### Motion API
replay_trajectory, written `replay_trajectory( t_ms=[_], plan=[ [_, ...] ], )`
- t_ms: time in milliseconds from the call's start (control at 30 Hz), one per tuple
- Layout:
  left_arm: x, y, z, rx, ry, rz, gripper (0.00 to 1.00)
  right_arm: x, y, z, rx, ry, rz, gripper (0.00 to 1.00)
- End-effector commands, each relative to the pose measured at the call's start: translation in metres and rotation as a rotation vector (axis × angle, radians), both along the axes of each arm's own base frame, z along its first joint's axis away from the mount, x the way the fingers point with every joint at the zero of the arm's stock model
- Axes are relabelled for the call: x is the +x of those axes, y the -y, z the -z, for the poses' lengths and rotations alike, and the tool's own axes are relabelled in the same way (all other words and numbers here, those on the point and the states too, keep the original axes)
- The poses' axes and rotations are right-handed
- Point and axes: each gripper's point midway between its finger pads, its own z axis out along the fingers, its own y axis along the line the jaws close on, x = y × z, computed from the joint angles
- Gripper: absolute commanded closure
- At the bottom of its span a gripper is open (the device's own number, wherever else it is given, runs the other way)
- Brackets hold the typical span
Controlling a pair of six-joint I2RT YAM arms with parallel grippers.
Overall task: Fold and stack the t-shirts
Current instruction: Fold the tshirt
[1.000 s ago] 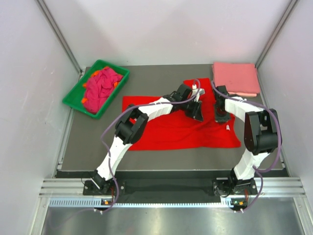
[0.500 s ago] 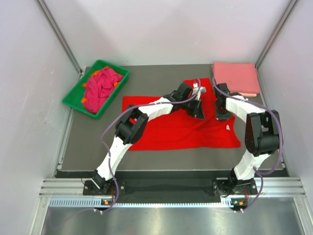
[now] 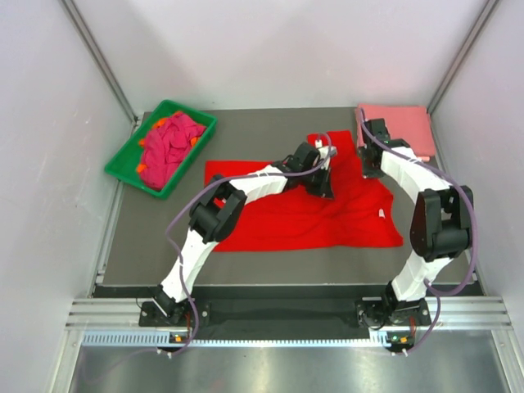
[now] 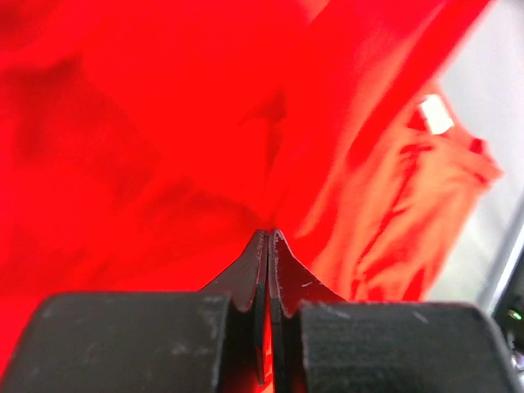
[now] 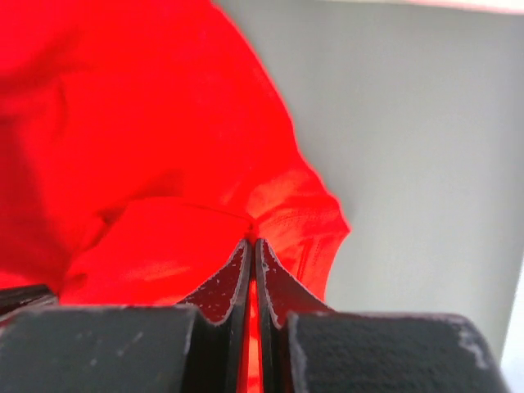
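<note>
A bright red t-shirt point(image 3: 278, 221) lies spread across the middle of the grey table, its small white neck label point(image 3: 381, 214) near the right edge. My left gripper point(image 3: 325, 188) point(image 4: 269, 233) is shut on a fold of the red t-shirt point(image 4: 164, 147) in its upper middle. My right gripper point(image 3: 372, 168) point(image 5: 252, 241) is shut on the red t-shirt's point(image 5: 147, 164) hem at the back right, with that corner raised. A folded salmon pink t-shirt point(image 3: 401, 123) lies in the back right corner. Crumpled magenta t-shirts point(image 3: 168, 143) with orange cloth point(image 3: 146, 168) fill the tray.
A green plastic tray point(image 3: 123, 170) stands at the back left of the table. Pale walls with metal posts close in the sides and back. Bare grey table point(image 3: 254, 135) shows behind the red shirt, and the metal rail point(image 3: 278, 315) with both arm bases runs along the near edge.
My left gripper has shut on the red fabric. My right gripper has moved toward the back of the table, drawing the shirt's right edge with it toward the pink shirt.
</note>
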Motion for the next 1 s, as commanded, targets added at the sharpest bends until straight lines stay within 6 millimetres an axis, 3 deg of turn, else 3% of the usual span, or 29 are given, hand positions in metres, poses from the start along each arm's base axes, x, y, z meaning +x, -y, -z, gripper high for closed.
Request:
replay_trajectory(
  t_ms=[0, 100, 167, 600, 800, 967],
  plan=[
    [0.021, -0.007, -0.050, -0.035, 0.145, -0.113, 1.00, 0.031, 0.006, -0.030, -0.039, 0.113, -0.018, 1.00],
    [0.028, -0.022, -0.049, -0.014, 0.163, -0.221, 1.00, 0.053, 0.001, -0.038, -0.037, 0.153, -0.060, 1.00],
    [0.030, -0.024, -0.052, -0.015, 0.172, -0.233, 1.00, 0.056, -0.002, -0.040, -0.027, 0.161, -0.070, 1.00],
    [0.042, -0.040, -0.059, 0.043, 0.210, -0.337, 1.00, 0.084, -0.036, -0.017, 0.028, 0.161, -0.220, 0.98],
    [0.024, -0.035, -0.064, 0.009, 0.176, -0.284, 1.00, 0.101, -0.053, -0.005, 0.055, 0.183, -0.292, 0.95],
    [0.007, -0.035, -0.061, 0.001, 0.163, -0.289, 1.00, 0.114, -0.052, 0.006, 0.033, 0.173, -0.303, 0.91]
  ],
)
